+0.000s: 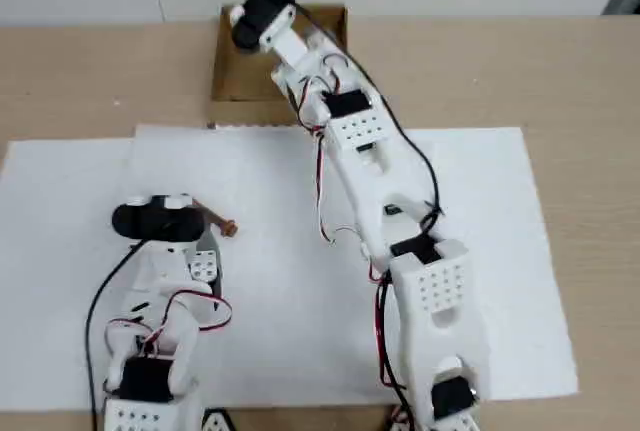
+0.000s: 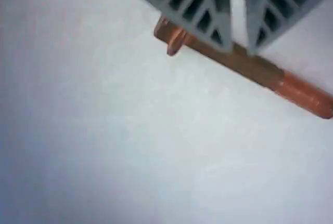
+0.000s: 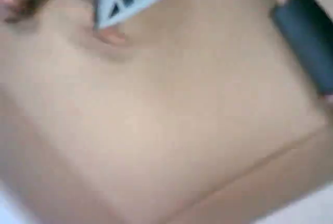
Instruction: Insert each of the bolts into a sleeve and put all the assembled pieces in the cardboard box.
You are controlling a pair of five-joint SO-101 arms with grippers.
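1. The wooden table (image 1: 580, 71) has bare margins on all sides of the work area, so both arms have room to swing.
2. The white sheet (image 1: 300, 371) covers the near half of the table. Its far edge lies just short of the box, so carrying a piece over means crossing only that edge.
3. The cardboard box (image 1: 230, 71) sits at the far side with its open top up. Its low walls are the one rim to clear.
4. The right gripper (image 3: 119, 0) hangs over the box floor, probably to drop a piece off. I cannot tell whether its claw is open or closed.
5. The left gripper (image 2: 237, 47) is low over the sheet, well apart from the box and from the other arm. Its claw is slightly open just above the shank of the bolt.
6. A dark sleeve (image 3: 304, 37) lies inside the box beside a wall. An orange end shows past it, so it is likely an assembled piece.
7. The copper bolt (image 2: 260, 70) is not gripped yet, leaving both ends free. That probably suits sliding a sleeve on.
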